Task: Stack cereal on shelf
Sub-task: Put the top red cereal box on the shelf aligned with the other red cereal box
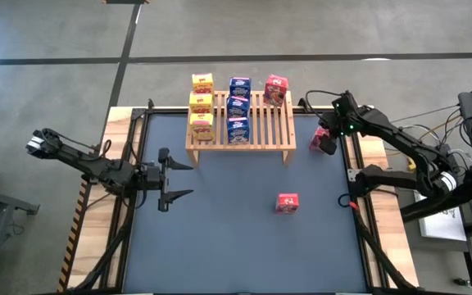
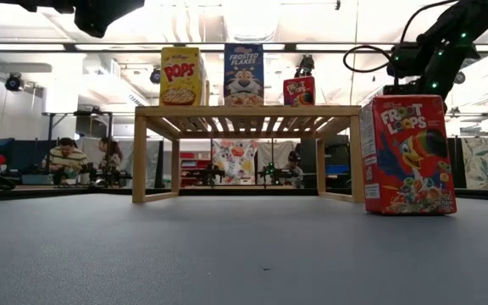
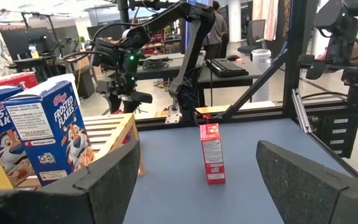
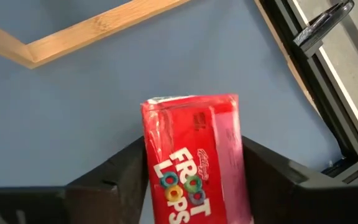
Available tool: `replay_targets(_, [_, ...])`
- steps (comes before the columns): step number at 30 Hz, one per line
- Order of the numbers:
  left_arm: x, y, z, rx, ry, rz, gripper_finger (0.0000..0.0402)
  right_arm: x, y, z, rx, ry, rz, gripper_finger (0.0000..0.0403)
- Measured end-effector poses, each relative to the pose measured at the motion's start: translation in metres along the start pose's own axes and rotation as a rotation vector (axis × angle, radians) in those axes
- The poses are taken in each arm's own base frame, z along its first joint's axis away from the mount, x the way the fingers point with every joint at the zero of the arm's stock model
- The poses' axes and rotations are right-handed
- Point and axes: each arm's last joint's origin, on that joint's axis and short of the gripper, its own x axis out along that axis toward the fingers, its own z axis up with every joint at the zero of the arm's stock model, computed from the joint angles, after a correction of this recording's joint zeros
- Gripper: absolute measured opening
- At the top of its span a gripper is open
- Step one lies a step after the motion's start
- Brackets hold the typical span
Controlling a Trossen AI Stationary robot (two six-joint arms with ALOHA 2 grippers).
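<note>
The wooden shelf (image 1: pixel 262 124) stands at the table's far middle. On its slats stand three yellow boxes (image 1: pixel 201 105), three blue boxes (image 1: pixel 238 107) and one red box (image 1: pixel 275 88). Another red box (image 1: pixel 287 202) stands upright on the mat, right of centre; it also shows in the low view (image 2: pixel 408 154). My right gripper (image 1: pixel 326 141) is off the shelf's right end, closing on a third red box (image 4: pixel 194 162). My left gripper (image 1: pixel 188 179) is open and empty near the shelf's left front leg. My right gripper pinches the red Froot Loops box by its two broad faces (image 4: pixel 149 155) between the two fingers (image 4: pixel 124 174), which come from above, slanting down. The box's printed narrow side is toward the wrist camera and one end (image 4: pixel 191 101) points away from the wrist. It is still on the mat.
Black rails (image 1: pixel 352 164) run along the mat's left and right edges. The mat's near half (image 1: pixel 236 254) is bare. Cables and gear lie off the table's right side (image 1: pixel 457 131). People sit at desks in the room beyond (image 2: pixel 66 157).
</note>
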Motion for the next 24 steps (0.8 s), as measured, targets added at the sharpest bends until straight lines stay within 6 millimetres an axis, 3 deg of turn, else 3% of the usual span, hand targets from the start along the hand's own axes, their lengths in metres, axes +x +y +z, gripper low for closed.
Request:
replay_targets(5, [0.0,0.0,0.0,0.001,0.001,0.0,0.0303,-0.003,0.001,0.0,0.002,-0.006,-0.004,0.0181])
replay_targets(10, [0.0,0.0,0.0,0.0,0.001,0.0,0.0303,-0.022,-0.001,0.009,0.037,-0.028,-0.014,0.0169])
replay_targets(24, [0.0,0.0,0.0,-0.01,-0.001,0.001,0.0303,-0.116,-0.001,0.052,0.013,-0.326,0.02,0.0164])
